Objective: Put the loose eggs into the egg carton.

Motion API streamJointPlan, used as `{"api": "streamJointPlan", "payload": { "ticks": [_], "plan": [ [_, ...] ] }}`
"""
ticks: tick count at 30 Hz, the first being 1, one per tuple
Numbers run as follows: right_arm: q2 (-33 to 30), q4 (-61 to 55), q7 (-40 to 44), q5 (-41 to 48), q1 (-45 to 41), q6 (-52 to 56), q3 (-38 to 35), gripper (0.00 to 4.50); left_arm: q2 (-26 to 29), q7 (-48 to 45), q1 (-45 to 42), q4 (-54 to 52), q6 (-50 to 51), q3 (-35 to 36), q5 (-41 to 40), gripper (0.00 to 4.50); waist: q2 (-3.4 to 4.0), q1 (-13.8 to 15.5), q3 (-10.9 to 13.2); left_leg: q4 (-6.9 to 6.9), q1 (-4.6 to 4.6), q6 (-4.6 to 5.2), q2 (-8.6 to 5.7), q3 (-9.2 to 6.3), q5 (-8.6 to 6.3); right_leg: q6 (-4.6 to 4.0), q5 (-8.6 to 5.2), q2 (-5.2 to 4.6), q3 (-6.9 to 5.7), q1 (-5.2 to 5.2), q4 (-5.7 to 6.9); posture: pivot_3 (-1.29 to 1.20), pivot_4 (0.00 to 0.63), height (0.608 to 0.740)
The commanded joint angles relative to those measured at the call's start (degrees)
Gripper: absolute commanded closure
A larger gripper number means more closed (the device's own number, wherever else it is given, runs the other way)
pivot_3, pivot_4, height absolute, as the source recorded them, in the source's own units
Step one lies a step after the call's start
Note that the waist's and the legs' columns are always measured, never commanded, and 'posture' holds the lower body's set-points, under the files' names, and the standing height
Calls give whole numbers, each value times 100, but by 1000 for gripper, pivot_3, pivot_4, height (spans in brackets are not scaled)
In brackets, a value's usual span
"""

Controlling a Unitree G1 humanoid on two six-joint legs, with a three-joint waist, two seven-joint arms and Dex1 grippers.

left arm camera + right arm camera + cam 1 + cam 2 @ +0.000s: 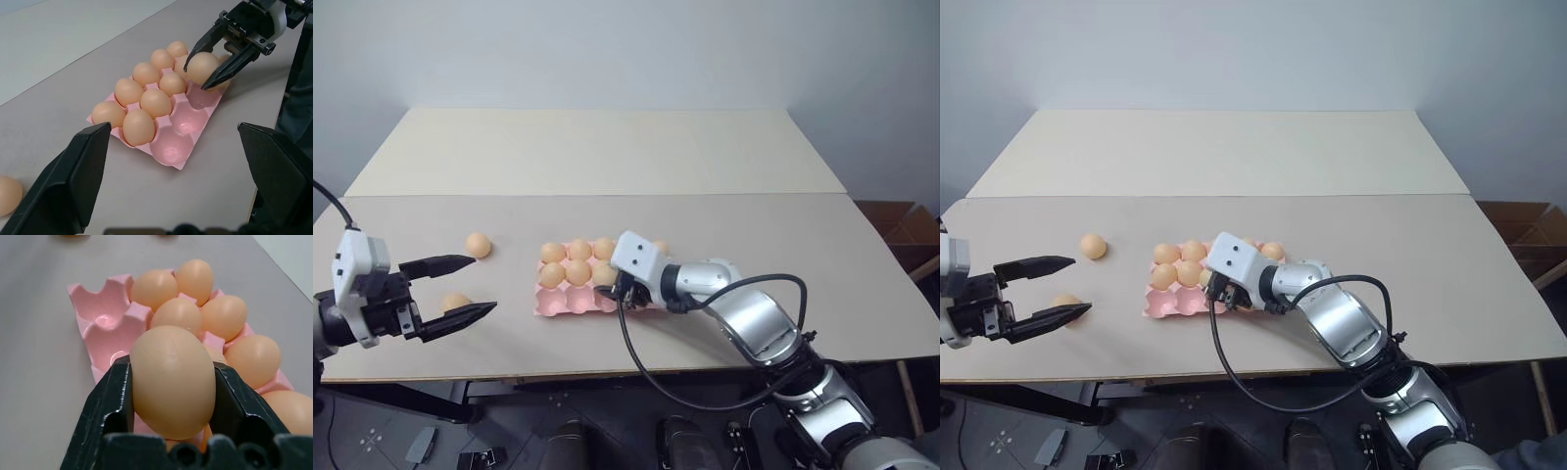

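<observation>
Beige table [607, 157] — perhaps a cardboard box [909, 233] beside it.

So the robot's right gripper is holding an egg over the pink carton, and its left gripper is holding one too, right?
Not quite. The right gripper does hold an egg over the pink carton, but the left gripper is open and holds nothing, as the left eye view shows. Two loose eggs lie on the table near it.

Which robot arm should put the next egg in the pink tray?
The right one. Its gripper already pinches an egg right above the egg carton, beside empty cups. The left gripper is open and empty, off beside two loose eggs on the table.
</observation>
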Motion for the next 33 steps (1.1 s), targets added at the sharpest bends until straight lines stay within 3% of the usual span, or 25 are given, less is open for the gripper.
{"api": "streamJointPlan", "payload": {
  "ticks": [1,4,7,12,21,27,33],
  "plan": [
    [11,-234,25,29,-6,-16,-78,1015,68,-18,22,-107,-2,205,-89,0,0,0,0,0,0,0,0,0,0,0,0,0,0,0,0,0,150,740],
    [45,-329,8,81,-30,35,-135,27,71,-27,25,-90,3,204,-100,0,0,-1,0,0,0,0,0,0,0,0,0,0,0,0,0,0,150,740],
    [-86,-681,48,340,22,129,-632,27,171,-143,-42,93,-53,134,-18,0,0,6,0,0,-1,0,0,-1,0,0,0,0,-1,0,0,0,150,740],
    [-1004,-944,609,899,664,-313,-1934,27,169,-9,-131,409,-222,244,183,0,-2,77,-1,0,-3,0,-7,-4,0,2,0,-9,-11,10,-16,0,150,740],
    [-2395,-271,1937,1596,1891,-1637,-3782,27,47,-118,560,540,-375,810,387,0,-4,-4,0,-6,2,0,6,3,-1,-3,-5,0,-9,5,-13,0,150,740],
    [-2549,117,2108,1564,2479,-2200,-3940,27,-344,381,1177,180,-439,1102,664,0,-4,11,1,-9,6,0,7,7,0,-10,-10,-2,-5,5,-11,0,150,740],
    [-2529,146,2060,1672,2295,-2181,-3888,27,-104,1983,927,-878,1471,868,571,0,-7,57,1,-9,10,-10,8,-3,8,20,-27,1,-3,10,-10,0,150,740]
  ]
}}
